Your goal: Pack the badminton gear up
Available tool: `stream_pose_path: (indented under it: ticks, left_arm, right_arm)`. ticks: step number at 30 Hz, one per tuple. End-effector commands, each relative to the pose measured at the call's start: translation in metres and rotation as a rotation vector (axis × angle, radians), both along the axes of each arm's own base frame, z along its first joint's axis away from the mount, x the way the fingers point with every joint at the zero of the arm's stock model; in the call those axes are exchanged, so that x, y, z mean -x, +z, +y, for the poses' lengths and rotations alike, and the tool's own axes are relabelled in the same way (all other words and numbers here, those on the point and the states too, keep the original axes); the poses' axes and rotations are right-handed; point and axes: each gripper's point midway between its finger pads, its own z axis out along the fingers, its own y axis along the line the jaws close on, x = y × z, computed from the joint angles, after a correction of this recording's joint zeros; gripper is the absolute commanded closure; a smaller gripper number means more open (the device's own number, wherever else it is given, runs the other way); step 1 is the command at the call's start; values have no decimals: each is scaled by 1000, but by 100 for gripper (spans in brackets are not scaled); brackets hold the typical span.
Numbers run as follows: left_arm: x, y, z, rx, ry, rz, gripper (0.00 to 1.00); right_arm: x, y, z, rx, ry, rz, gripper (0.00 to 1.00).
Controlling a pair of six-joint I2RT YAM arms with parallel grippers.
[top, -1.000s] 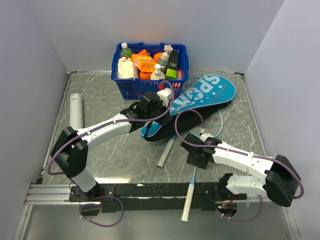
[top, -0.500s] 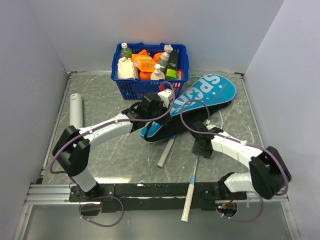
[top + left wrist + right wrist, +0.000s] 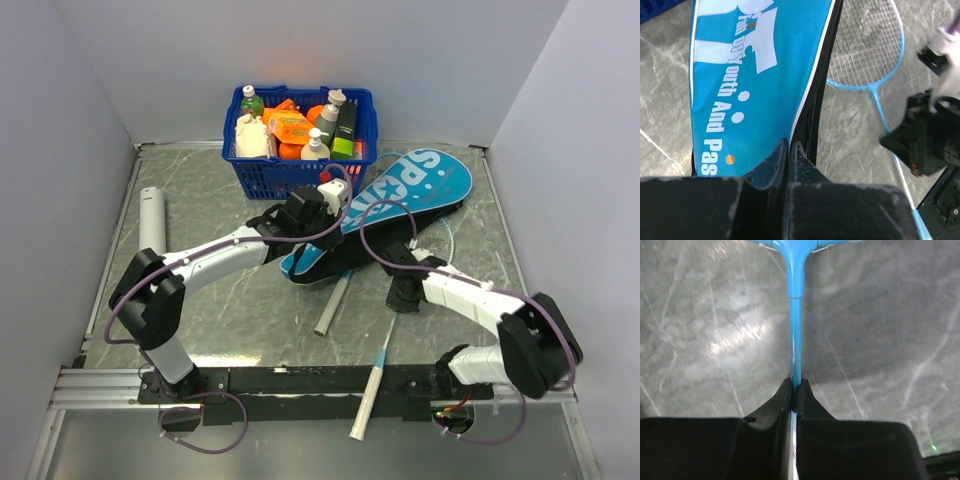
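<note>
The right end effector (image 3: pixel 795 386) is squeezed tight on the blue shaft of a racket (image 3: pixel 384 350). The racket lies on the worktop (image 3: pixel 230 310), handle toward the near edge. The left end effector (image 3: pixel 788 146) is pinched on the edge of the teal case (image 3: pixel 750 75), which lies near the basket (image 3: pixel 265 178). The tube (image 3: pixel 150 220) lies far left.

Basket (image 3: pixel 270 175) at the back of the tabletop (image 3: pixel 240 310), case (image 3: pixel 410 185) slanting just in front and right. Tube (image 3: pixel 151 220) far left. One racket (image 3: pixel 383 350) right of centre, grip end over the near edge; second racket (image 3: pixel 332 305), seemingly tucked under the case, poking out nearer.
</note>
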Motion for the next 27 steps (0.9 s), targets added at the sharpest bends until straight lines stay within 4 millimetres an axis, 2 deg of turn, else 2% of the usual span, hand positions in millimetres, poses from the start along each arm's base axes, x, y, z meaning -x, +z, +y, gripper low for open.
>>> stream_pose_path:
  ticks: [1,2,3,5,8,11,15,21,24,25,27]
  left_arm:
    - [-23,38,-20,79,8,-89,99]
    - [-27,47,-24,91,8,-100,99]
    - [-31,43,-26,83,10,-96,99]
    - [-40,51,-29,95,19,-105,99]
    - [-58,50,-35,98,30,-101,99]
    - [-77,54,-38,99,44,-112,99]
    - [-99,52,-35,85,75,-118,99]
    - [-135,47,-28,87,124,-127,99]
    - [-149,46,-31,86,129,-129,99]
    - [-153,52,-32,91,132,-142,99]
    - [-159,46,-34,76,141,-143,99]
  right_arm:
    - [7,26,-2,-22,4,-59,100]
    - [12,36,-3,-25,13,-63,100]
    - [18,41,1,-27,37,-63,100]
    - [28,52,0,-15,38,-63,100]
    - [40,62,8,-28,70,-62,100]
    - [56,68,13,-37,93,-46,100]
    - [75,72,9,-30,85,-24,100]
    - [90,81,4,-23,84,-18,100]
    - [97,87,-2,-9,77,-14,100]
    - [98,90,-2,-16,74,-19,100]
    - [104,93,-9,3,55,-15,100]
